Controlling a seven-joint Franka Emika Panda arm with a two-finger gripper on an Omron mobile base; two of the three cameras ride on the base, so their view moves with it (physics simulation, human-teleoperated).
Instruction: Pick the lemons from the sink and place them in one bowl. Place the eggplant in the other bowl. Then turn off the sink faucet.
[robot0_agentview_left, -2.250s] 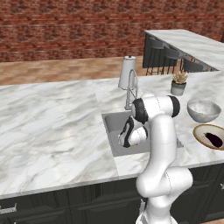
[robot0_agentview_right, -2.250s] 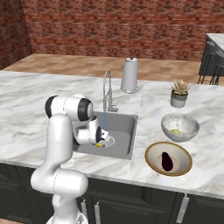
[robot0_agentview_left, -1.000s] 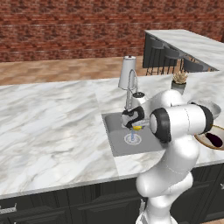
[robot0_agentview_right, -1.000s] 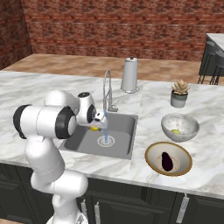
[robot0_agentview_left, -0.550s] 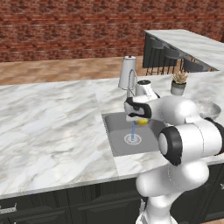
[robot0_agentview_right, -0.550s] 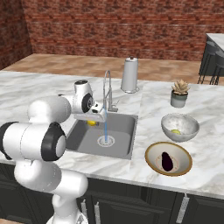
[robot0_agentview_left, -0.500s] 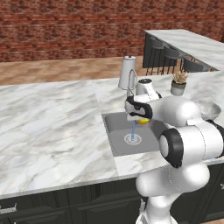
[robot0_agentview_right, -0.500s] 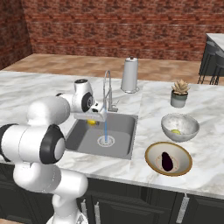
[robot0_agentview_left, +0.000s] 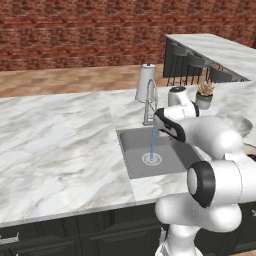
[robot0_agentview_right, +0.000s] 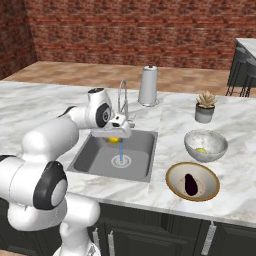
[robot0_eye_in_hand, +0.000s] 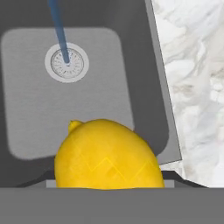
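Note:
A bright yellow lemon (robot0_eye_in_hand: 107, 159) is held in my gripper (robot0_agentview_right: 115, 137), which is shut on it above the back part of the sink (robot0_agentview_right: 95, 155). In the hand view the lemon hides the fingertips, and the drain ring (robot0_eye_in_hand: 67, 64) lies below under the running water stream (robot0_eye_in_hand: 59, 30). The chrome faucet (robot0_agentview_right: 122, 102) stands just behind the hand. The other lemon (robot0_agentview_right: 201, 150) lies in the grey-white speckled bowl (robot0_agentview_right: 215, 141). The eggplant (robot0_agentview_right: 190, 184) rests in the tan-rimmed bowl (robot0_agentview_right: 176, 172). My arm hides the held lemon in the left base view, over the sink (robot0_agentview_left: 135, 150).
A pale tapered cylinder (robot0_agentview_right: 148, 86) stands behind the sink, and a small potted plant (robot0_agentview_right: 204, 106) sits behind the bowls. White marble counter (robot0_agentview_right: 165, 120) lies between the sink and the bowls. Dark stools (robot0_agentview_left: 192, 67) stand at the far counter.
The gripper went down into the sink, shut on the lemon and has risen with it above the basin, close to the faucet. The arm has swung over the sink.

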